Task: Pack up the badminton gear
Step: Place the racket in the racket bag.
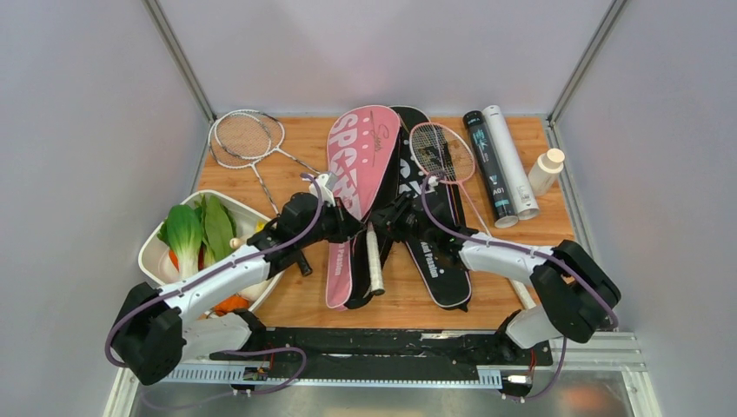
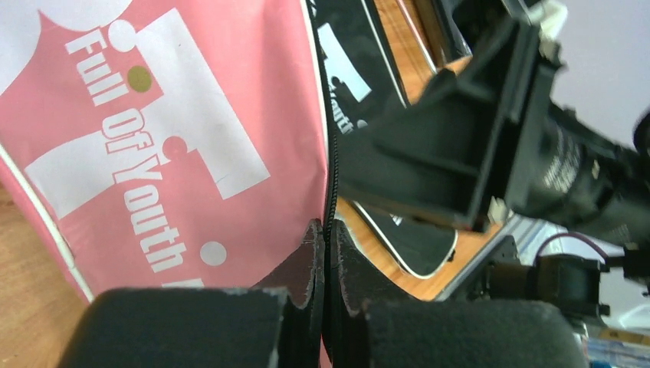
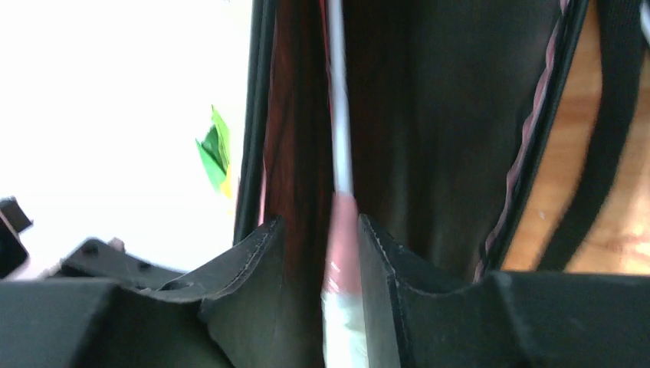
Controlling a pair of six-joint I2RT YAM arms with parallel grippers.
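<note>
- Jaws from above: we see the left gripper [image 1: 346,228] and right gripper [image 1: 395,217] meeting at the pink bag [image 1: 361,156], with the racket handle [image 1: 375,261] poking out.
- Left wrist: we're clenched on the pink bag's black zipper edge.
- Right wrist: jaws parted, racket handle loose between them against dark lining.

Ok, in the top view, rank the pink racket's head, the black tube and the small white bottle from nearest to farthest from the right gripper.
1. Pink racket head, just beyond the right gripper.
2. Black tube, farther right.
3. Small white bottle, at the far right.
</note>
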